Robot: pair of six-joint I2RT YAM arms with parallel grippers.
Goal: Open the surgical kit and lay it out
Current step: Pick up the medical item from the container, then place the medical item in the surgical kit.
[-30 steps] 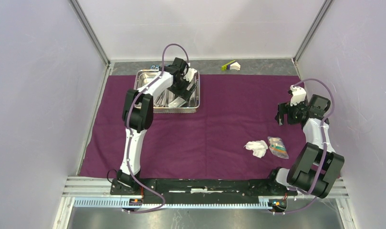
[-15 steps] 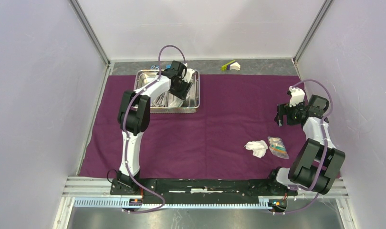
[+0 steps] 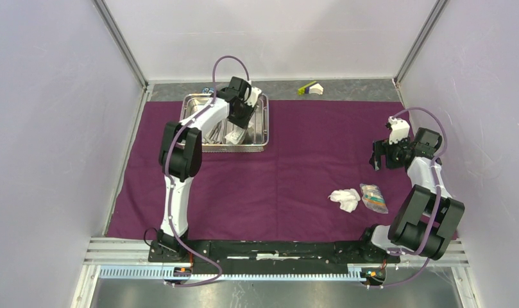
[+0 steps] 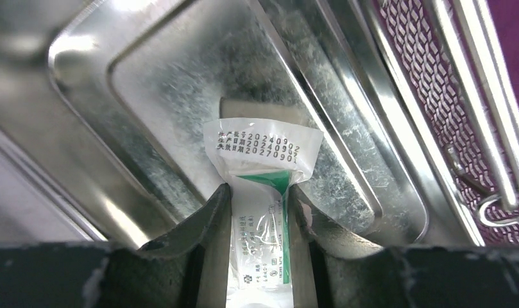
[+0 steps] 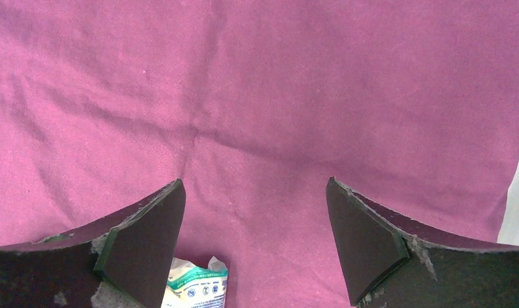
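The steel tray (image 3: 192,102) stands on the dark purple cloth (image 3: 308,147) at the back left. Inside its right compartment, my left gripper (image 3: 238,123) is shut on the white packet (image 4: 263,151), which has a green stripe and printed dates. Both fingers (image 4: 208,215) press the packet's sides just above the tray floor (image 4: 167,83). Slim metal instruments (image 3: 213,135) lie in the other compartment. At the right, my right gripper (image 3: 380,160) hangs open over bare cloth (image 5: 256,96). White gauze (image 3: 344,199) and a small clear packet (image 3: 373,197) lie near it.
A small blue block (image 3: 207,89) sits behind the tray. A yellow-green and white piece (image 3: 310,88) lies on the grey strip at the back. Enclosure walls close both sides. A teal-banded packet corner (image 5: 195,285) shows beside my right gripper's left finger.
My left gripper has closed onto the white packet in the tray, its wrist shifting slightly back. The right arm has stayed still.
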